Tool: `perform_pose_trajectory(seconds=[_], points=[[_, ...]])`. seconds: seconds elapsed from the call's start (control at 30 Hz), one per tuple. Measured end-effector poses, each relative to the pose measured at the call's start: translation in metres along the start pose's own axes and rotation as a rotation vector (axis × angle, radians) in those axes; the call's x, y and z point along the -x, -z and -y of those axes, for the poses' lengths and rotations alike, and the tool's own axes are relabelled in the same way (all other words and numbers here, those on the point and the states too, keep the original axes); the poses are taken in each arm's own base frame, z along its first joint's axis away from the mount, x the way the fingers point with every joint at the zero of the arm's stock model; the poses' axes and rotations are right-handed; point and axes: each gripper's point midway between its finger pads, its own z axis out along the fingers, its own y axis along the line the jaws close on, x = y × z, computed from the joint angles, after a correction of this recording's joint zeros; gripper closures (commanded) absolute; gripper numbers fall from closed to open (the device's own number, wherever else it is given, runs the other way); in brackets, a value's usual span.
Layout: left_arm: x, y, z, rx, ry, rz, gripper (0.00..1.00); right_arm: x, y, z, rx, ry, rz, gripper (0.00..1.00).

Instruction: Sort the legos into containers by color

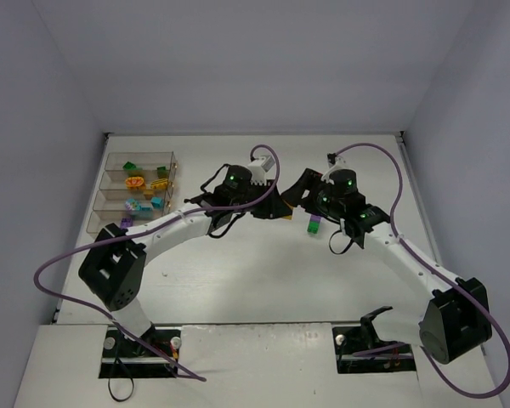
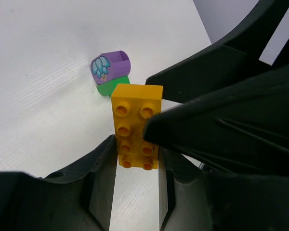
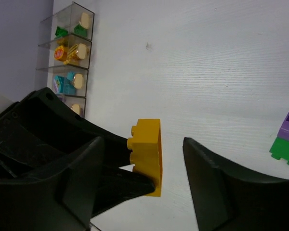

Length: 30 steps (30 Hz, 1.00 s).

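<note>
- Near the middle of the table (image 1: 263, 280), we see the two arms meet nose to nose.
- Our left gripper (image 2: 135, 161) holds the yellow lego (image 2: 135, 122). Its two fingers (image 2: 102, 180) press on the long sides of the lego, at the end farthest from the left wrist camera.
- The rest of the yellow lego sticks out past those fingers, with its bumps facing that camera.
- Our right gripper (image 3: 143, 144) is spread wide. The yellow lego is in the gap between its fingers, close to one finger and apart from the other.
- We cannot tell if the closer finger touches the lego.
- Just past the yellow lego, a purple piece (image 2: 111, 65) with a flower picture sits on a green lego (image 2: 111, 89) on the table. No gripper touches them.
- Far off to the left stand the containers (image 1: 112, 166). We see green legos (image 1: 129, 166) in the back one, orange legos (image 1: 134, 181) in the next, then teal legos (image 1: 138, 205).
</note>
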Motion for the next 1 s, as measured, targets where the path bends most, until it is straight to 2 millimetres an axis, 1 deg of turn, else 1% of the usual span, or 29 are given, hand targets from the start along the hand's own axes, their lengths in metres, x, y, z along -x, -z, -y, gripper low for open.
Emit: perform_pose_trajectory(seconds=[0.03,0.07,0.1,0.17,0.23,0.27,0.33,0.4,0.47,0.5,0.6,0.63,0.7,0.77,0.87,0.93,1.0], points=[[0.0,0.0,-0.002,0.007,0.003,0.001,1.0,0.0,0.0,0.001,-0.002,0.001,0.0,0.27],[0.0,0.001,-0.005,0.015,0.006,0.002,1.0,0.001,0.0,0.003,-0.007,0.0,0.002,0.17],[0.002,0.003,-0.01,0.028,0.012,0.006,1.0,0.003,0.0,0.005,-0.015,-0.003,0.005,0.13],[0.005,0.008,-0.026,0.065,0.031,0.02,1.0,0.007,0.001,0.015,-0.048,-0.005,0.014,0.07],[0.013,0.021,-0.051,0.128,0.069,0.045,1.0,0.015,0.003,0.029,-0.091,-0.014,0.03,0.06],[0.019,0.03,-0.068,0.169,0.097,0.066,1.0,0.019,0.005,0.036,-0.117,-0.019,0.041,0.06],[0.037,0.054,-0.107,0.268,0.177,0.128,1.0,0.029,0.01,0.049,-0.167,-0.026,0.066,0.05],[0.059,0.084,-0.147,0.362,0.259,0.212,1.0,0.038,0.015,0.058,-0.205,-0.022,0.093,0.05],[0.079,0.117,-0.183,0.451,0.351,0.302,1.0,0.042,0.019,0.061,-0.223,-0.015,0.108,0.05],[0.089,0.139,-0.204,0.502,0.403,0.354,1.0,0.042,0.021,0.061,-0.226,-0.01,0.11,0.04],[0.103,0.19,-0.249,0.636,0.547,0.476,1.0,0.042,0.024,0.061,-0.231,-0.001,0.111,0.04],[0.107,0.202,-0.259,0.667,0.585,0.508,1.0,0.042,0.025,0.061,-0.233,0.001,0.11,0.04],[0.113,0.219,-0.271,0.703,0.653,0.559,1.0,0.041,0.025,0.062,-0.235,0.006,0.109,0.04],[0.124,0.227,-0.279,0.713,0.7,0.603,1.0,0.041,0.026,0.063,-0.239,0.011,0.108,0.03],[0.137,0.238,-0.297,0.729,0.765,0.658,1.0,0.039,0.029,0.065,-0.249,0.024,0.104,0.03],[0.141,0.245,-0.315,0.745,0.819,0.688,0.99,0.039,0.032,0.066,-0.254,0.031,0.104,0.02],[0.139,0.252,-0.333,0.764,0.871,0.706,0.98,0.039,0.037,0.066,-0.258,0.034,0.11,0.02]])
